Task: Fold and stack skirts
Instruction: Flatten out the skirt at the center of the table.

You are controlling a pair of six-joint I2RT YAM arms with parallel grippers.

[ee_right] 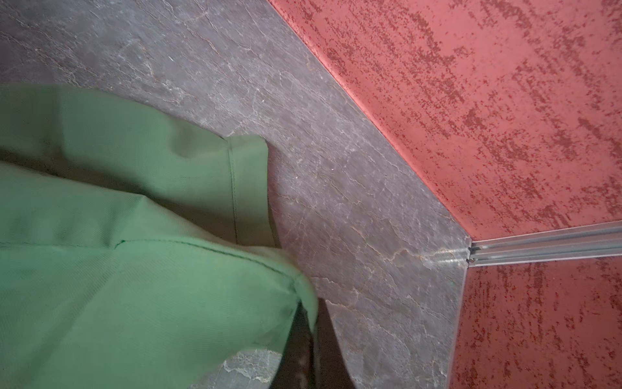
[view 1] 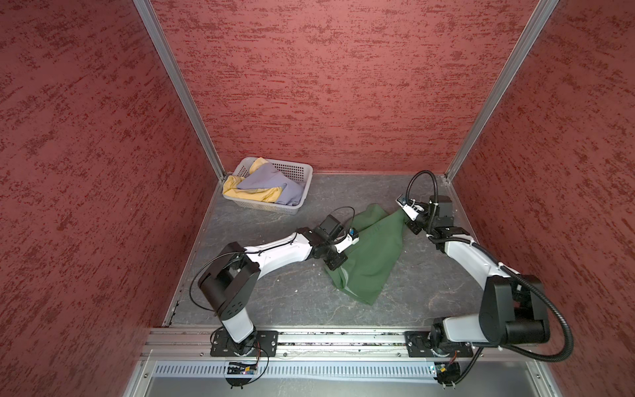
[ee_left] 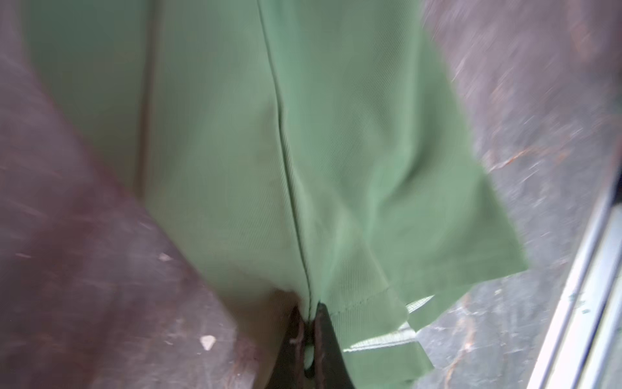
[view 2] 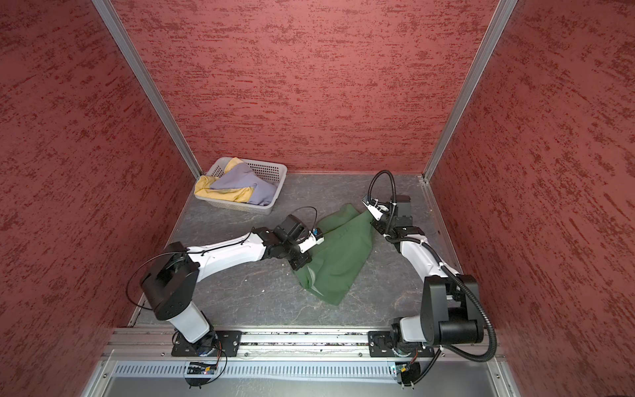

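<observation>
Location: green skirt (view 1: pixel 369 254) mid-table, slung between both grippers, near end draped on table (view 1: pixel 275 292).
Others: lavender skirt (view 1: pixel 264 182) and yellow skirt (view 1: pixel 237 190) heaped unfolded in basket (view 1: pixel 302 170), far left corner.
Left gripper (ee_left: pixel 309 315): jaws pinched tight on the hem, right at a seam.
Right gripper (ee_right: pixel 311 323): jaws clamped on another stitched edge, toward the far right corner.
Handling: light, limp woven cloth; sags and creases wherever unsupported; probably neither slippery nor fragile.
Hold: hemmed corners or seams look best, since doubled cloth gives bite; a single layer would likely bunch or pull free.
Stage: early, by my reading. First skirt is being spread; no fold made, nothing stacked.
</observation>
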